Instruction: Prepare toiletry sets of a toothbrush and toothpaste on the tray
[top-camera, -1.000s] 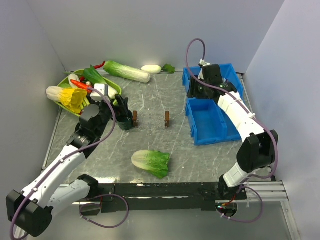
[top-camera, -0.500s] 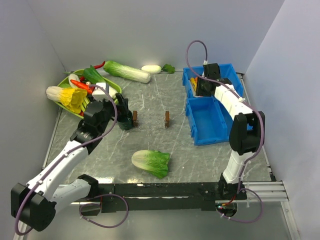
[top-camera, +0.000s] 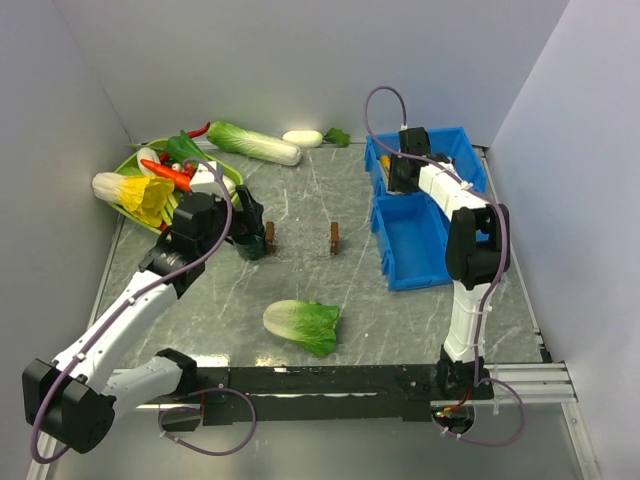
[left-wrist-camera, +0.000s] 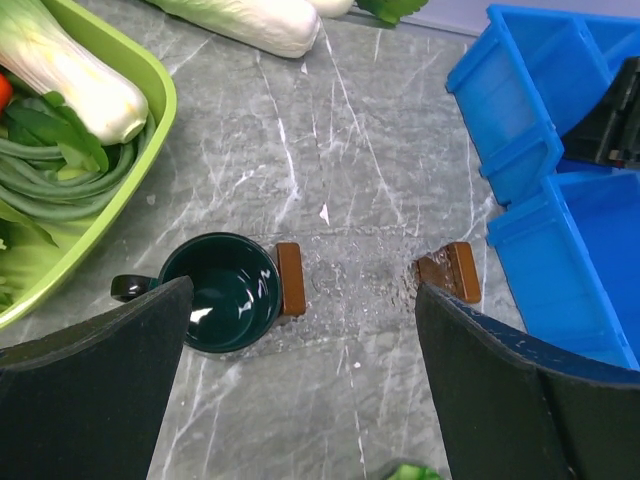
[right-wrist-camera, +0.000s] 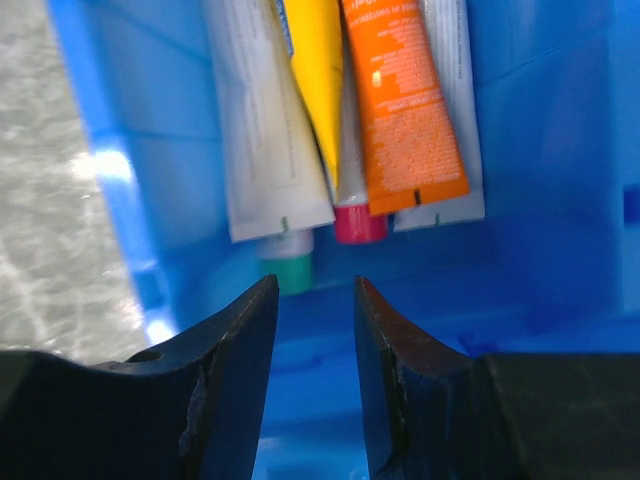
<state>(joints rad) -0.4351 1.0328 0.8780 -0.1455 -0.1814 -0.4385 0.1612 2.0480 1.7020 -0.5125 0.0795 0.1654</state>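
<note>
A robot lab cell: bare grey walls (top-camera: 300, 60) box in a marbled table (top-camera: 330, 290) holding a toy cabbage (top-camera: 300, 326).

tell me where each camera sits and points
Top external: high behind the bases, looking down on the table; left arm and right arm show.
Left wrist: rides the left arm, faces down at a dark mug; open jaws show.
Right wrist: rides the right arm, faces toothpaste tubes in a blue bin; jaws show, apart.
Shared: top and left wrist both see the mug.
</note>
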